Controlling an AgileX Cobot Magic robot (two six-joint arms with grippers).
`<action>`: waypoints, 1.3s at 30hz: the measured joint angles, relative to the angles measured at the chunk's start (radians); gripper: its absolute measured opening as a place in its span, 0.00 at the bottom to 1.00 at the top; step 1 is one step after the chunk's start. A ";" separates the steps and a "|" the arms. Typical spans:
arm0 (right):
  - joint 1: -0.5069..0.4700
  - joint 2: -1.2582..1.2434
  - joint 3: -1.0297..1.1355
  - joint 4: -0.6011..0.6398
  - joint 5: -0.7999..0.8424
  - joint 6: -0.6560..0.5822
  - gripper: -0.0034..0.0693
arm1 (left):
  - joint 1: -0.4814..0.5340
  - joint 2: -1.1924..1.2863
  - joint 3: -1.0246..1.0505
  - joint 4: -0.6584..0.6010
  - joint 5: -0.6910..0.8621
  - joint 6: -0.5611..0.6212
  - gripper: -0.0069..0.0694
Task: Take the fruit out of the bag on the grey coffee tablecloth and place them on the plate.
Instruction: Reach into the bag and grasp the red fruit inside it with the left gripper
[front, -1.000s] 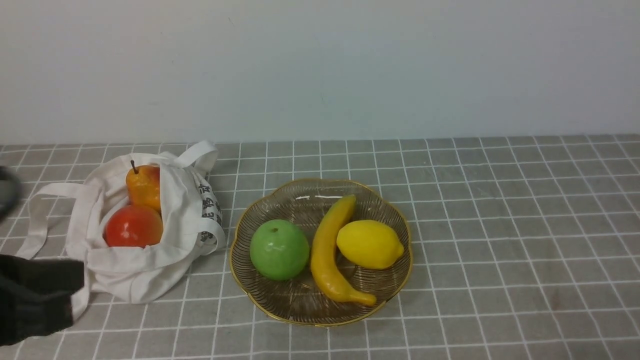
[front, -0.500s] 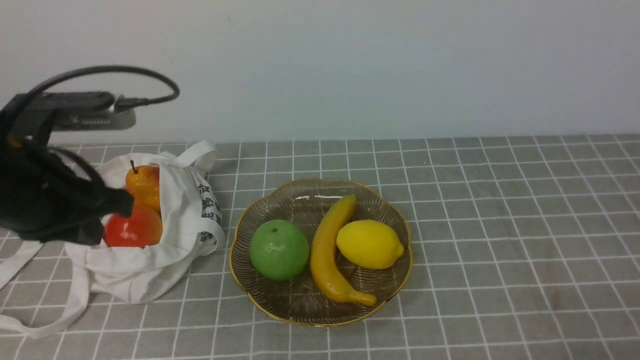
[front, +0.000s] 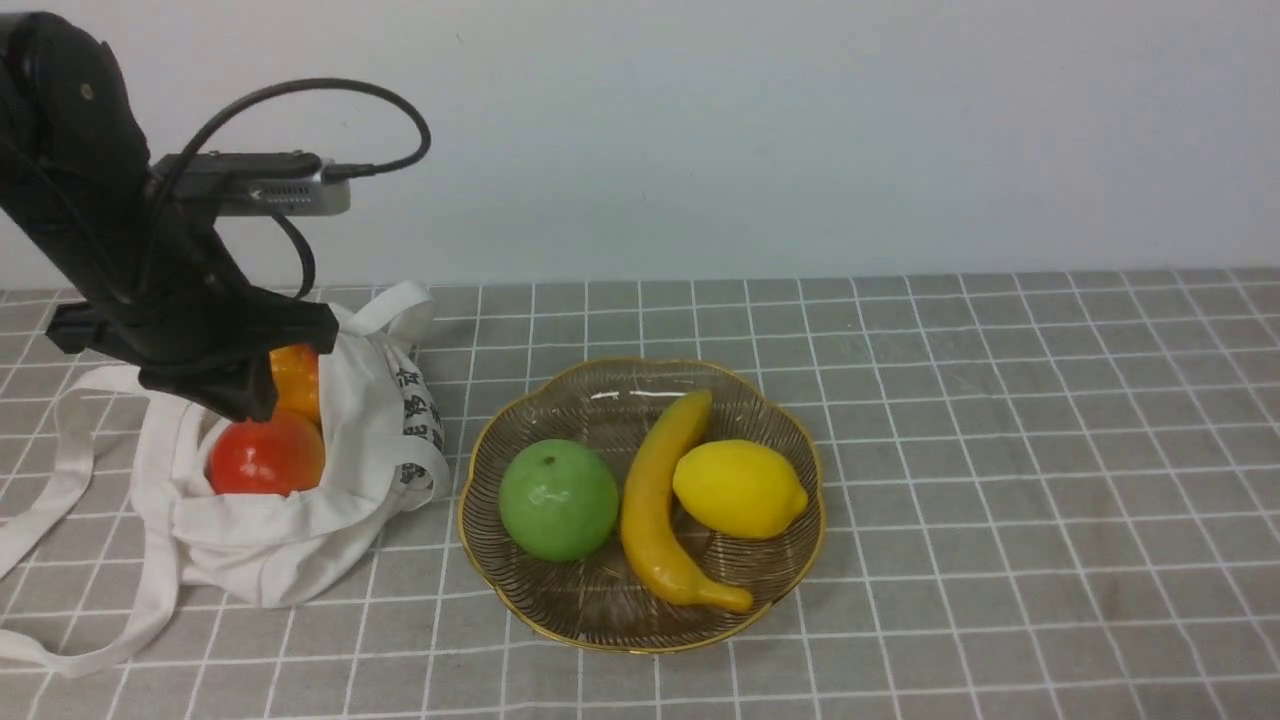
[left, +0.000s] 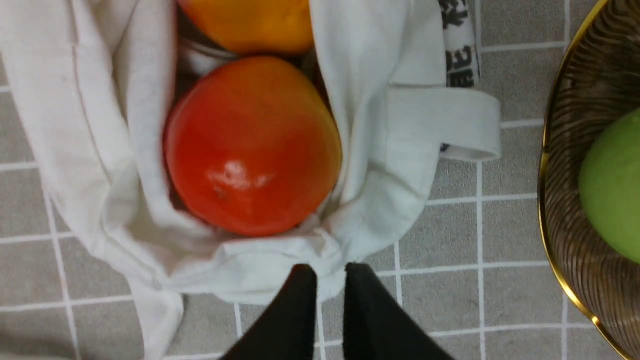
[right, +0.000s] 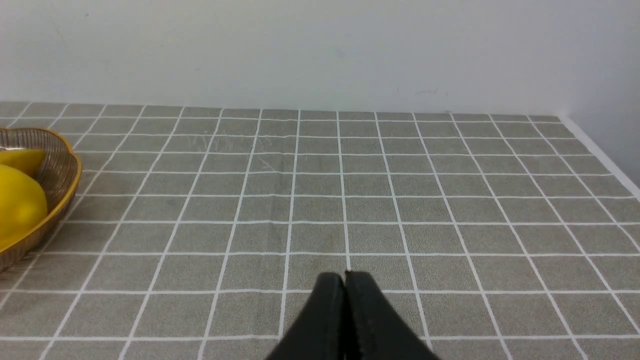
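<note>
**Left claw over the open bag, both fruit inside**

The bag (front: 270, 560) lies slumped on the grey coffee tablecloth (front: 1000, 450) that covers the table, its mouth gaping upward and its long straps trailing off on the side away from the plate. Both pieces of the fruit are inside the bag. The glossy red-orange fruit (front: 267, 455) fills the nearer part of the mouth. The orange-yellow pear (front: 298, 385) sits touching it in the farther part of the bag, half hidden behind the arm in the front view.

The left claw (front: 245, 405) hangs directly above the bag, pointing down over the seam between the two fruit. From the left wrist view the left claw (left: 327, 272) shows its two black fingers slightly parted, with only a narrow slit between them and nothing gripped. Beyond them lie the bag's rim (left: 395, 150), the red-orange fruit (left: 252, 145) and an edge of the pear (left: 250, 22).

The plate (front: 600, 600) stands just beside the bag, to its right, close to the side with the black printed characters. It holds a green apple (front: 558, 498) on the side nearest the bag, then a banana (front: 655, 500), then a lemon (front: 738, 488).

The right claw (right: 344, 277) is clenched, fingers pressed together and empty, over bare cloth well apart from the bag, beyond the plate (right: 60, 175).
</note>
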 joint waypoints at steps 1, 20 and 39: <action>0.000 0.000 0.000 0.000 0.000 0.000 0.03 | 0.000 0.010 0.000 0.001 -0.015 0.005 0.27; 0.000 0.000 0.000 0.000 0.000 0.000 0.03 | 0.000 0.167 -0.002 0.138 -0.100 0.027 0.98; 0.000 0.000 0.000 0.000 0.000 0.000 0.03 | 0.000 0.227 -0.008 0.162 -0.168 -0.010 0.86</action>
